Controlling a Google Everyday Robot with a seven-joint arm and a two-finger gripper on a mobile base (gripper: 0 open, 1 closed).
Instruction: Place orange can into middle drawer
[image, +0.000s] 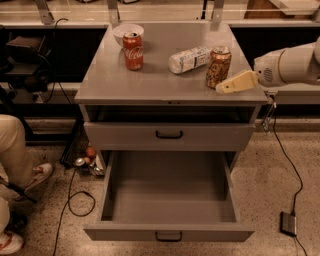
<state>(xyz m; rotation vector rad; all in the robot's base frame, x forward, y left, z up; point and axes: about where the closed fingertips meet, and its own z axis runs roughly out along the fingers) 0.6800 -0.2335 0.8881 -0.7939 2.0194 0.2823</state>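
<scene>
Standing upright on the cabinet top (150, 85), at about 3 o'clock from its middle, the orange can (219, 66) has not been lifted, so the task is at its very start. The middle drawer (107, 186) is already pulled fully out at 6 o'clock, below the closed drawer front (125, 136), and its tray shows nothing inside. That part is ready. What is left is the whole handling: grasp the can, raise it, carry it forward and down past the table edge, and set it in the tray.

The gripper (225, 87) sits at roughly 4 o'clock from the can, low over the table's near right corner, with its tip pointing toward the can's base. It seems to be just beside the can, perhaps brushing it, though contact is not certain from this angle. It lies beside the can, not around it, and whether it is open or closed cannot be told. The arm (295, 65) reaches in from 3 o'clock, nearly level, with the wrist angled slightly down.

A clear bottle (189, 59) lies on its side at 9 o'clock from the can, close by, so a sideways approach could well nudge it. The Coca-Cola can (133, 50) and the white bowl (120, 33) behind it stand well apart at 10 o'clock.
</scene>
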